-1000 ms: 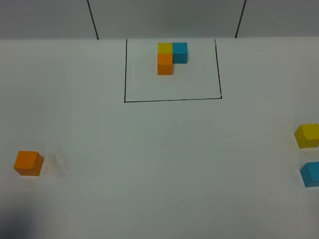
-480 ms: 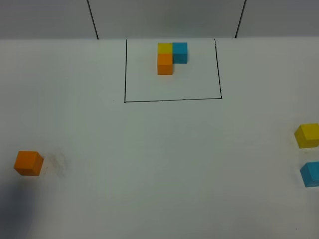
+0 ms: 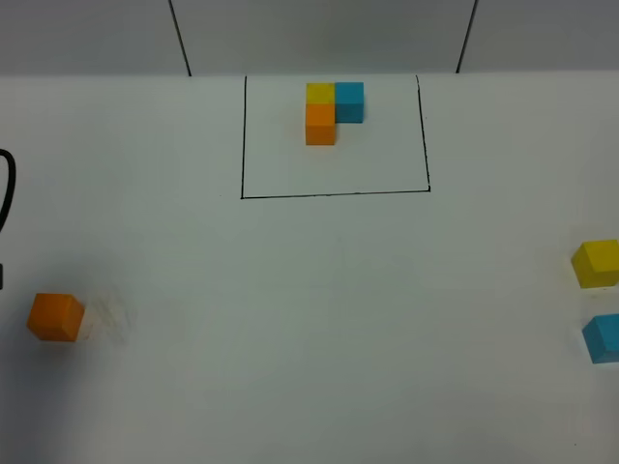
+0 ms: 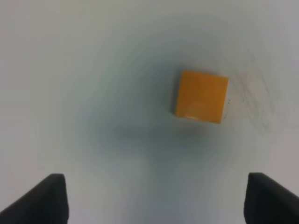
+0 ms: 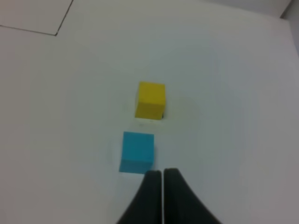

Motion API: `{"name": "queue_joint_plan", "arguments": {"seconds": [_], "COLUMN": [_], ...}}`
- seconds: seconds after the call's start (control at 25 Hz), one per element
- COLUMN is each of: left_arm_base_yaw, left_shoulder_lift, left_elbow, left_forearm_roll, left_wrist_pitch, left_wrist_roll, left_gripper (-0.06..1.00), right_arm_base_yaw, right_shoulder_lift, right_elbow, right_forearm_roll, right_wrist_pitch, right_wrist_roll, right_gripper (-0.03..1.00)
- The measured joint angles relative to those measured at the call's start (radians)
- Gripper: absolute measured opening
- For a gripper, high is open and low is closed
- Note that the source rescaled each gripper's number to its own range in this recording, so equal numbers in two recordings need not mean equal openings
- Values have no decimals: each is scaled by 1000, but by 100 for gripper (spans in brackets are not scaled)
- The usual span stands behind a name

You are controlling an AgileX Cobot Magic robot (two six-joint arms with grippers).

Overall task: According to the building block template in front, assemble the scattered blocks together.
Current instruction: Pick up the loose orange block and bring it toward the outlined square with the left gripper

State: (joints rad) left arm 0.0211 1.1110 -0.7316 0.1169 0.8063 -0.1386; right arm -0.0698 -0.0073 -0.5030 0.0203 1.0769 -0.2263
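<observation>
White surface (image 3: 290, 290), three loose cubes. Near left, the orange cube (image 4: 202, 95) lies ahead of the left pincer (image 4: 156, 198), which is spread wide, empty and seemingly above it: approach to the first pick. Next: advance, lower, straddle it; its faces sit slightly skewed, with no long axis. Near right, the right pincer (image 5: 162, 186), closed on nothing, hangs by the light blue cube (image 5: 137, 151); the yellow cube (image 5: 150, 100) lies beyond. Farthest, the building block template (image 3: 329, 111), orange arm pointing nearward.
</observation>
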Motion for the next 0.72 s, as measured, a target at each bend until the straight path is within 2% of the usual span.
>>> {"name": "queue_joint_plan", "arguments": {"seconds": [0.32, 0.72], "left_arm_base_yaw": [0, 0], "left_shoulder_lift": [137, 315], "left_elbow": [138, 147], "left_forearm_roll": [-25, -91], "left_wrist_pitch": [-270, -444], "left_wrist_roll": [0, 51], "left_gripper": [97, 97], "right_arm_base_yaw": [0, 0], "right_shoulder_lift": [0, 0], "right_elbow": [0, 0], "right_forearm_roll": [0, 0], "right_wrist_pitch": [0, 0], "right_wrist_roll": [0, 0], "right_gripper": [1, 1]}}
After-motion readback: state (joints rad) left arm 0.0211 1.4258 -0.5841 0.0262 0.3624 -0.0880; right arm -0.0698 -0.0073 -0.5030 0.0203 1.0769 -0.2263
